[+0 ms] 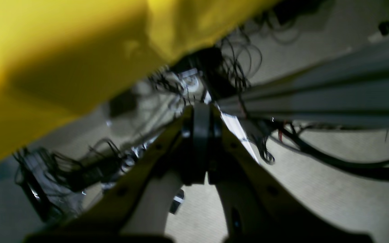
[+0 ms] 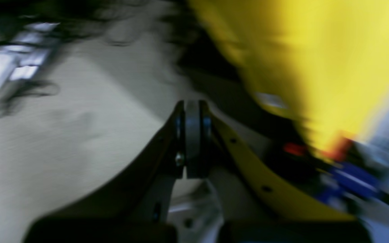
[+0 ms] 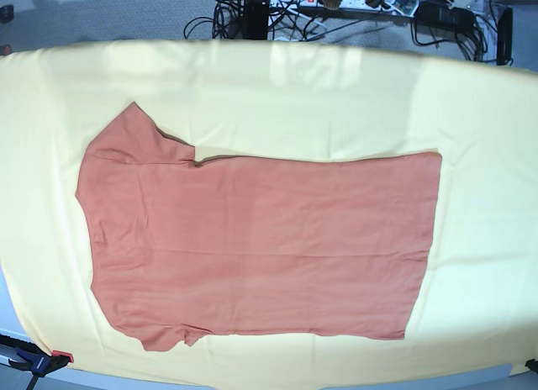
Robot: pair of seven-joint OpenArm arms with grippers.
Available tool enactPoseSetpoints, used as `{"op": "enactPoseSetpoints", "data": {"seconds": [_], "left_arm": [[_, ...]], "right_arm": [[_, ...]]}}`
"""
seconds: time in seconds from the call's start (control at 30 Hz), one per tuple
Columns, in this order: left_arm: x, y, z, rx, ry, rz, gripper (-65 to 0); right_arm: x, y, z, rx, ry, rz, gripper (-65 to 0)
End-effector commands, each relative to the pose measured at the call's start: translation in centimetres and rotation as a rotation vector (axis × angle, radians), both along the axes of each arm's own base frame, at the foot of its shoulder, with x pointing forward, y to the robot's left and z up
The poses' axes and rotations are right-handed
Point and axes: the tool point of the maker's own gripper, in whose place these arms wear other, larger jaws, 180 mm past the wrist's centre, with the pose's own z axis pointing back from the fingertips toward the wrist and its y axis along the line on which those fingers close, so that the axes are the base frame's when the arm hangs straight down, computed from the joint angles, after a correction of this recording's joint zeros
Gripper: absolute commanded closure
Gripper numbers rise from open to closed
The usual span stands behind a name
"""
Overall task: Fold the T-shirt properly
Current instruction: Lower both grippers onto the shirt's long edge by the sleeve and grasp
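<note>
base view: i see the t-shirt (image 3: 261, 247) lying flat and spread out on the pale yellow cloth (image 3: 336, 96) that covers the worktop, its neck and sleeves toward the left of this view and its straight hem toward the right. one sleeve (image 3: 139, 134) points to the far left corner, the other sleeve (image 3: 164, 335) to the near left edge, and the body shows only shallow creases. only the tip of the left claw appears in this view, at the top edge. beyond the far edge of the cloth i see a tangle of black cables (image 3: 252, 12) and a power strip (image 3: 336, 3) on the grey floor (image 3: 101, 16). left wrist view: the left claw (image 1: 201, 135) has its two halves pressed together with nothing between them; it hangs off the worktop, with the yellow cloth filling the upper left of the picture, cables and a pale metal beam (image 1: 316, 98) behind it and the floor below. right wrist view: the right claw (image 2: 192, 135) is likewise closed on nothing, with the floor to its left and the yellow cloth hanging at the upper right; this picture is blurred, and i cannot make out the small red and blue shapes at the cloth's lower edge. the t-shirt shows in neither wrist view.
</note>
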Motion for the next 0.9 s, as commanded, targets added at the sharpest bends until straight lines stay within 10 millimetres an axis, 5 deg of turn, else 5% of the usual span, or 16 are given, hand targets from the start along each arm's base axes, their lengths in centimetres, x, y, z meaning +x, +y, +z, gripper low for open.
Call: {"op": "enactPoseSetpoints", "data": {"seconds": [0.0,0.13,0.37,0.5,0.73,0.87], "left_arm": [[0.7,-0.1,1.3,-0.006,-0.038,-0.005,0.0],[3.0,0.6,3.6,0.025,-0.136,-0.006,0.0],[6.2,2.6,4.9,0.096,-0.248,-0.042,0.0],[8.0,2.8,5.5,0.149,-0.312,-0.139,0.0],[12.0,3.5,7.8,0.277,-0.503,-0.31,0.0],[13.1,4.5,6.5,0.281,-0.514,-0.41,0.0]], "right_arm": [[0.7,-0.4,1.3,-0.03,-0.056,0.005,0.0],[4.0,-2.5,4.2,-0.168,-0.25,0.023,0.0],[10.6,-5.3,7.7,-0.285,-0.508,0.055,0.0],[13.9,-5.6,7.8,-0.245,-0.544,0.057,0.0],[18.0,-1.8,5.4,-0.001,-0.44,0.179,0.0],[18.4,0.4,3.8,0.144,-0.33,0.218,0.0]]}}
